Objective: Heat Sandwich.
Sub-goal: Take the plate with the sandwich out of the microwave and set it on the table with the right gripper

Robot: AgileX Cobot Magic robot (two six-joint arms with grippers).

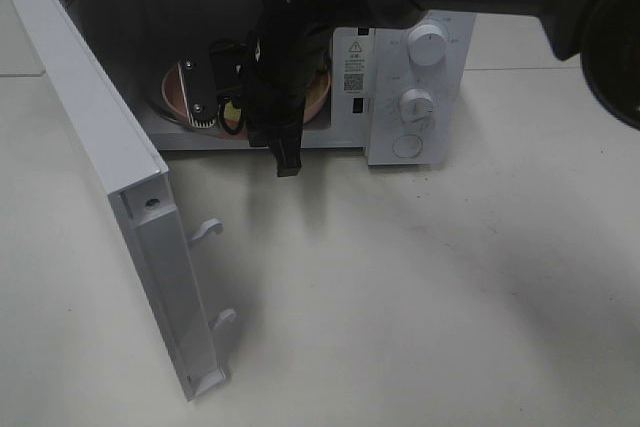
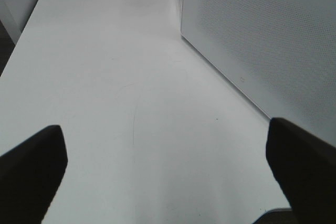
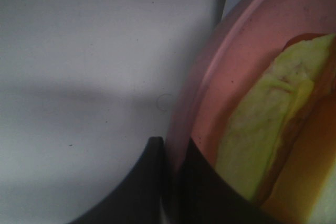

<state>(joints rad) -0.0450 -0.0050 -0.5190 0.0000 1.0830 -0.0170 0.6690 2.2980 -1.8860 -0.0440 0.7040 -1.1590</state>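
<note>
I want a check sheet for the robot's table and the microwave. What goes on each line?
Surface: white table, bare where seen.
Job's things: sandwich on a pink plate inside the microwave; door wide open.
Clutter: nothing seen.
Grippers: right gripper shut on the plate's rim, inside the microwave; left gripper open, holding nothing, over the table beside the microwave.
Cables: black cable on the right arm.
Surroundings: a second table edge behind.
</note>
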